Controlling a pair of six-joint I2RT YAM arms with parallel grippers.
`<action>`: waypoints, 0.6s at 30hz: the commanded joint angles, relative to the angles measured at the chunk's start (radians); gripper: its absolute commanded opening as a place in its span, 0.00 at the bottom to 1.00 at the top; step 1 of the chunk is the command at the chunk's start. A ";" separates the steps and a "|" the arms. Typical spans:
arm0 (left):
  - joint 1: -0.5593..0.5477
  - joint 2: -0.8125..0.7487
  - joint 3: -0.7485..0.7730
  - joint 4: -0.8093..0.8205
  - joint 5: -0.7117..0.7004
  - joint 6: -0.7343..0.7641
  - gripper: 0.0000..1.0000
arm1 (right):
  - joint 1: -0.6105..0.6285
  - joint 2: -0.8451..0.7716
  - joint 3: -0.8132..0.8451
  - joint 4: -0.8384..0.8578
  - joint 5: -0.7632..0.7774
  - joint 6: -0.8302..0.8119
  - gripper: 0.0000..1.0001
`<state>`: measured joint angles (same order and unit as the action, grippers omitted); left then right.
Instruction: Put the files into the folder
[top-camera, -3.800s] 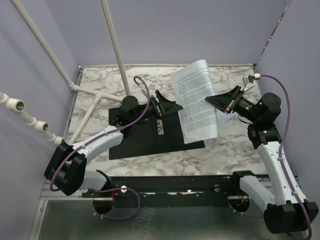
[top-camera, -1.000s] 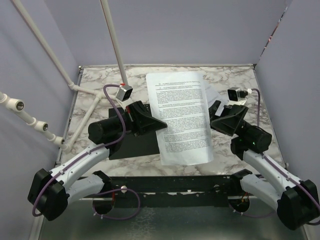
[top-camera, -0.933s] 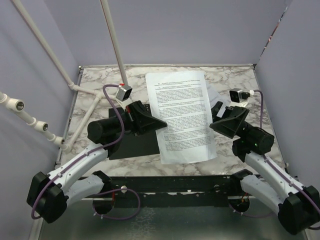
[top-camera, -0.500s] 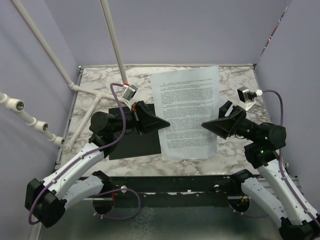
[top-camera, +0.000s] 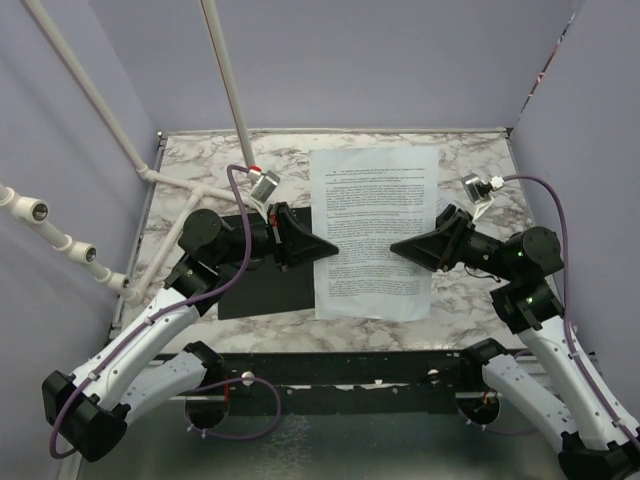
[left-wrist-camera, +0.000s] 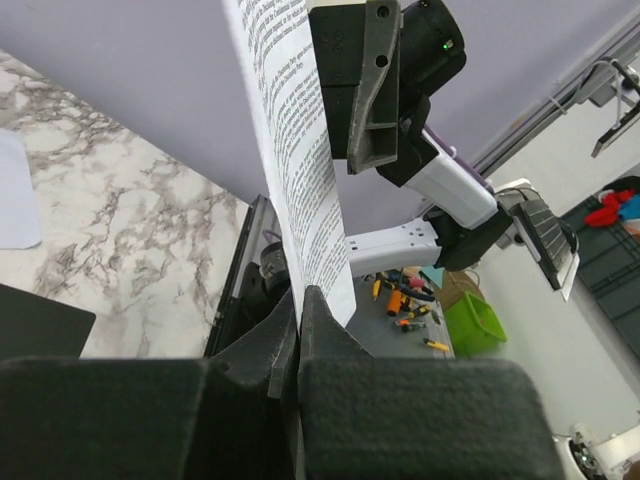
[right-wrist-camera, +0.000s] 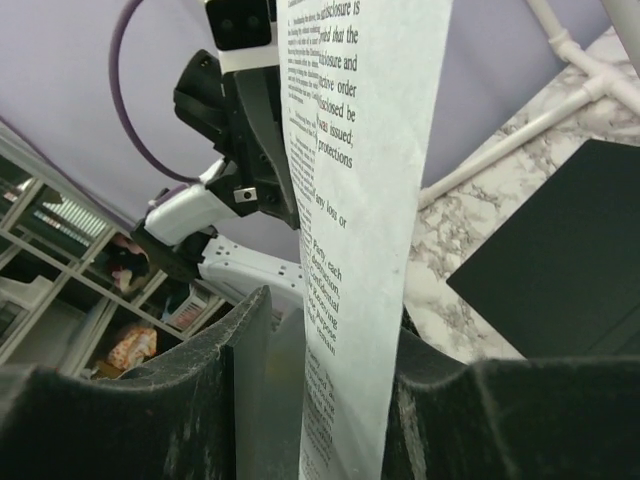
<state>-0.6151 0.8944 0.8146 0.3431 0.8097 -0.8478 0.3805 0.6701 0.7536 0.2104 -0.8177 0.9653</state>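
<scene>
Left gripper (top-camera: 333, 247) is pinching the left edge of the thin white printed paper sheets (top-camera: 372, 200). In the left wrist view its fingers (left-wrist-camera: 318, 330) are pressing together with the sheet edge rising out from between them. Right gripper (top-camera: 393, 250) is reaching in from the opposite side and meeting the right edge of the same sheets at about the same height. In the right wrist view its jaws are standing partly apart, with the sheet edge running down through the gap and daylight showing beside it, so no firm grip there. The sheets are spanning the space between the two grippers, raised off the white-and-grey marble tabletop (top-camera: 200, 165), printed face turned up toward the top camera. The flat rectangular folder (top-camera: 265, 290), lying open with its black inside up, is resting on the tabletop beneath the left gripper and forearm. In the top view its right end is passing under the sheets' lower left part.
</scene>
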 joint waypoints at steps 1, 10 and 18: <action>0.004 -0.012 0.023 -0.087 -0.059 0.068 0.00 | 0.007 -0.019 0.029 -0.115 -0.006 -0.076 0.41; 0.006 -0.005 0.033 -0.134 -0.052 0.097 0.00 | 0.007 -0.040 0.077 -0.284 0.051 -0.185 0.32; 0.008 -0.004 0.017 -0.112 -0.060 0.085 0.00 | 0.006 -0.042 0.061 -0.299 0.065 -0.193 0.19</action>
<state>-0.6144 0.8925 0.8219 0.2211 0.7692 -0.7727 0.3805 0.6281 0.8108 -0.0566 -0.7731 0.7895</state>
